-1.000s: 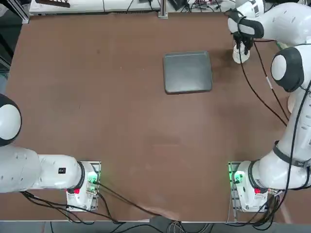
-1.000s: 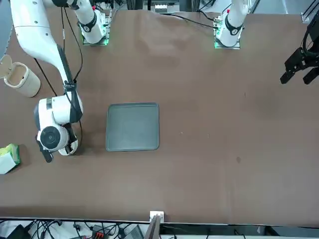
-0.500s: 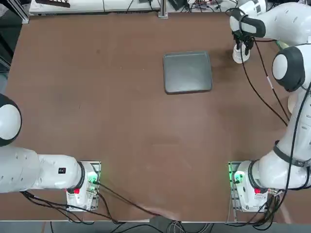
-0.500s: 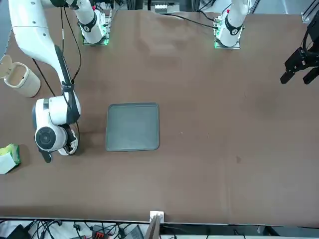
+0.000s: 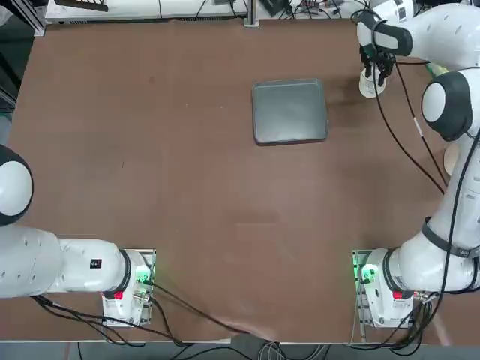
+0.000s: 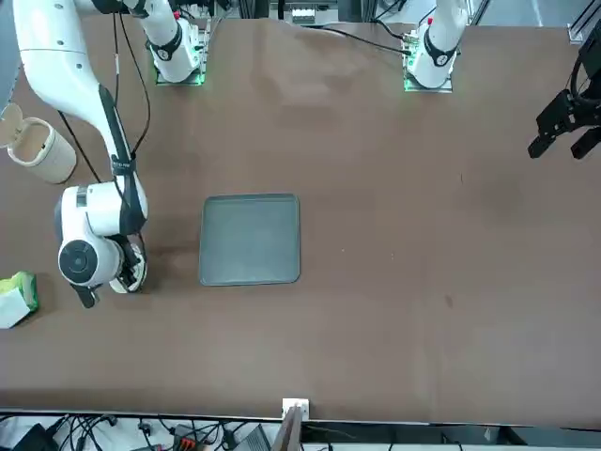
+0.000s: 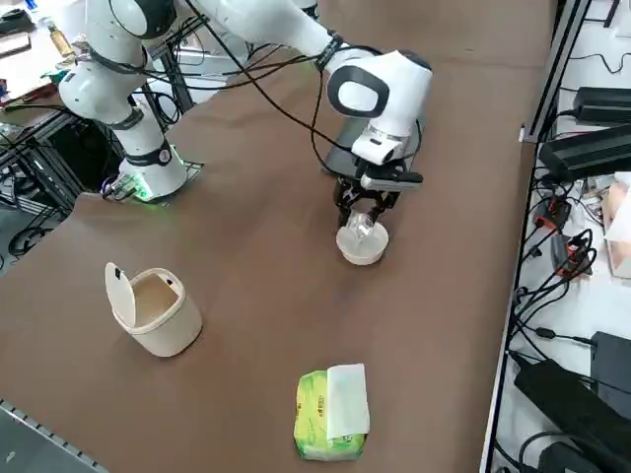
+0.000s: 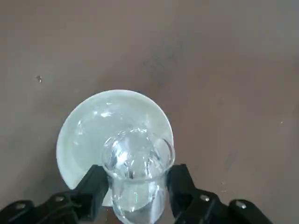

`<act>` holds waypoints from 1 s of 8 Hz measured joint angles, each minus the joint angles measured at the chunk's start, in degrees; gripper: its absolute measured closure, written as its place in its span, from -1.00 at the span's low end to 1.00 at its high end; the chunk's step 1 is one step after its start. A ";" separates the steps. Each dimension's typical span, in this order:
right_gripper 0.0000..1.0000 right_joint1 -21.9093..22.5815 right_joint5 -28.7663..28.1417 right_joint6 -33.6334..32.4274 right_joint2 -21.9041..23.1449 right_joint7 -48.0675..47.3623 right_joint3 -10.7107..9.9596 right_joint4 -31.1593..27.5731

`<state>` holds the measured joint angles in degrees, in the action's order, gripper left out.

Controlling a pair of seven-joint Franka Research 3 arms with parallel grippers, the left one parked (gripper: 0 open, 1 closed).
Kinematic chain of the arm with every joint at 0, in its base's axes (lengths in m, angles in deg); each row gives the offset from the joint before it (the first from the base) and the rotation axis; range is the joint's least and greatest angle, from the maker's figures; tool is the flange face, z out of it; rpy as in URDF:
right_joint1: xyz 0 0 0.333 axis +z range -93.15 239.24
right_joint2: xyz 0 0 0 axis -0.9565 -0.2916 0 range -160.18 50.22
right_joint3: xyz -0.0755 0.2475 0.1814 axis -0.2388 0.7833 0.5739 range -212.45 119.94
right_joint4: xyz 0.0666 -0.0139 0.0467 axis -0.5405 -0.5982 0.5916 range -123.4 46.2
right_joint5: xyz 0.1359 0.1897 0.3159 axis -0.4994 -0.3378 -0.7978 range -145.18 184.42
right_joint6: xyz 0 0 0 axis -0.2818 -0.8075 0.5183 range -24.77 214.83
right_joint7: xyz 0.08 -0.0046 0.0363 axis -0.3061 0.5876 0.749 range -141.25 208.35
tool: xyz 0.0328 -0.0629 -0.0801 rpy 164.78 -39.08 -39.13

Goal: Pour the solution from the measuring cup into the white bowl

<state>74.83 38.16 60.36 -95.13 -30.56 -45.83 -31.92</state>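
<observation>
Brown table (image 8: 224,56): right jaws (image 8: 136,189) clamp measuring cup (image 8: 136,161) over white bowl (image 8: 88,135).

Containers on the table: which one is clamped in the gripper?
The measuring cup, tiny and clear, in the right gripper above the white bowl; the lidded cream vessel stands apart.

Overhead and facing views, both over grey tray (image 5: 290,111); wrist close-up.

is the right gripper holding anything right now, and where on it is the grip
Yes. The right gripper is shut on the measuring cup, its fingers pressing opposite sides of the clear wall below the rim, over the white bowl.
</observation>
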 joint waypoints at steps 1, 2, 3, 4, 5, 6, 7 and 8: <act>-0.46 -0.37 -0.88 0.00 0.00 1.29 0.00 0.09; -0.46 -0.81 -2.35 -0.01 0.01 3.07 0.00 0.40; -0.46 -1.34 -3.80 -0.04 0.03 4.98 -0.02 0.91; -0.46 -1.90 -4.80 -0.06 0.03 6.37 -0.02 1.38; -0.46 -2.36 -5.32 -0.07 0.03 6.92 -0.01 1.64; -0.46 -2.70 -6.23 -0.07 0.03 7.89 -0.01 1.83; -0.46 -3.00 -8.33 -0.07 0.04 9.73 -0.01 2.36; -0.46 -3.29 -10.40 -0.07 0.04 11.05 -0.01 2.58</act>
<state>71.54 27.76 60.29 -95.10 -19.50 -45.84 -29.34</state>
